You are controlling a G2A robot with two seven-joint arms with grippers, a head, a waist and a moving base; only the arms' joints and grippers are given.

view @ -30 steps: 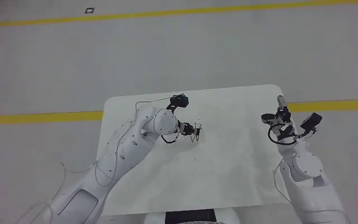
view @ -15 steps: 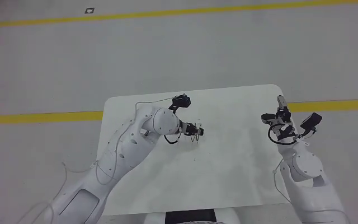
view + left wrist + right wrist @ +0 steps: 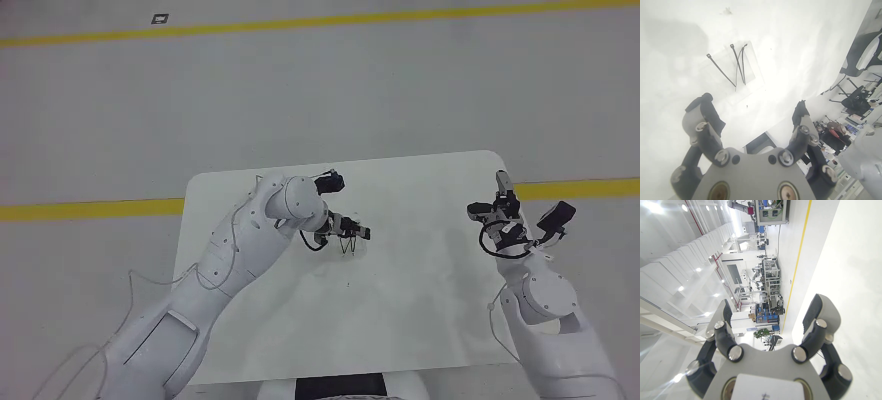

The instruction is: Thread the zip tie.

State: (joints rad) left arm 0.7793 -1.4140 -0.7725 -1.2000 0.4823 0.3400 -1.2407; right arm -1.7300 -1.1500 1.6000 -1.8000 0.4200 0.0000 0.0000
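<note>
Four black zip ties (image 3: 737, 65) lie loose and close together on a faint clear rectangular sheet (image 3: 751, 62) on the white table (image 3: 420, 300). In the top view the zip ties (image 3: 346, 244) are a small dark cluster near the table's middle. My left gripper (image 3: 357, 233) hovers just above and beside them. The left wrist view shows this left gripper (image 3: 753, 103) open and empty, a short way from the ties. My right gripper (image 3: 503, 190) is held up at the table's right edge. In its own view the right gripper (image 3: 770, 304) is open with nothing in it.
A small dark speck (image 3: 348, 284) lies on the table nearer the front, and a bit of pale debris (image 3: 727, 11) lies beyond the ties. The table's rounded far-right corner (image 3: 495, 158) is close to the right arm. Yellow floor lines run behind the table.
The left arm has swung its elbow up and toward the table, and its gripper has shifted slightly to the right over the zip ties. The right arm has not moved.
</note>
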